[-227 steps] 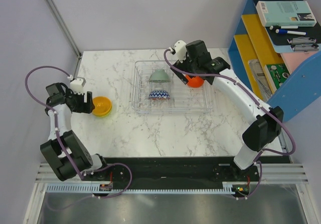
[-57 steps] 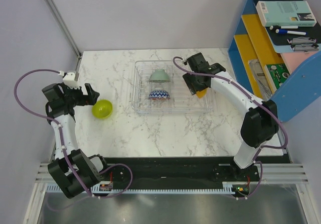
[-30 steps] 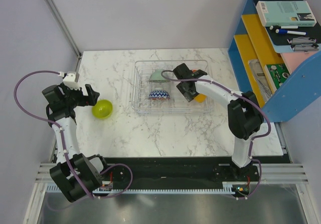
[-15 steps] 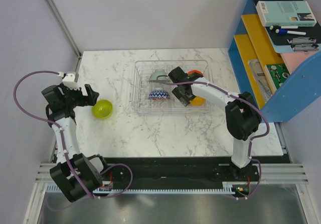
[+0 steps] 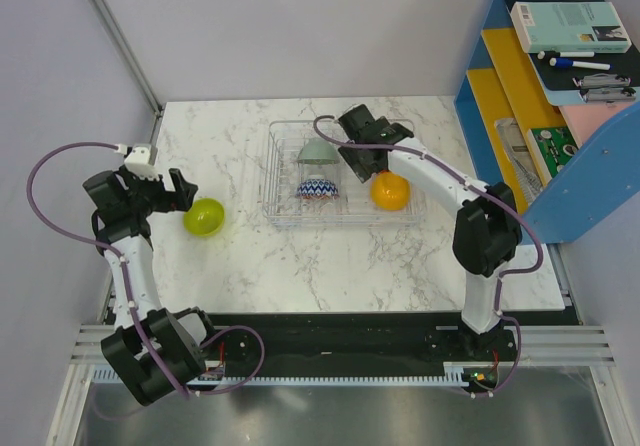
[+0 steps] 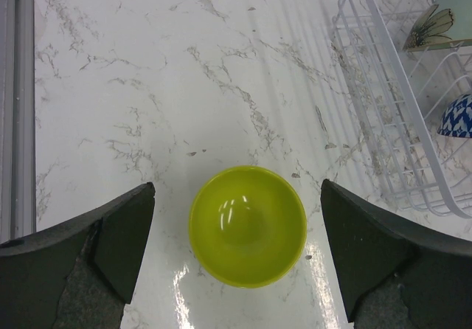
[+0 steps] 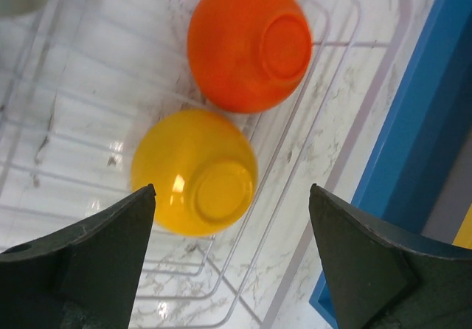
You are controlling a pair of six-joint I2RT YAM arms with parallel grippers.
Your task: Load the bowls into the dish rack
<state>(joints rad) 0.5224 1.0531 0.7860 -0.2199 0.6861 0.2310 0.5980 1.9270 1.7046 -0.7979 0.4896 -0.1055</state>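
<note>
last one: left gripper [image 6: 237,196] wide over green bowl [image 6: 247,226], you pinch the rim next; right gripper [image 7: 232,189] wide, empty.

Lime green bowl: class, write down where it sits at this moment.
In the top external view, the lime green bowl sits on the left side of the marble table, outside the dish rack, right beside the open left gripper.

In the dish rack [image 5: 272,178], 4 bowls: red-orange [image 7: 247,45], orange-yellow [image 7: 193,172], grey-green [image 5: 317,151], zigzag [image 5: 317,189]; lime green bowl [image 6: 247,226] outside, left.
</note>
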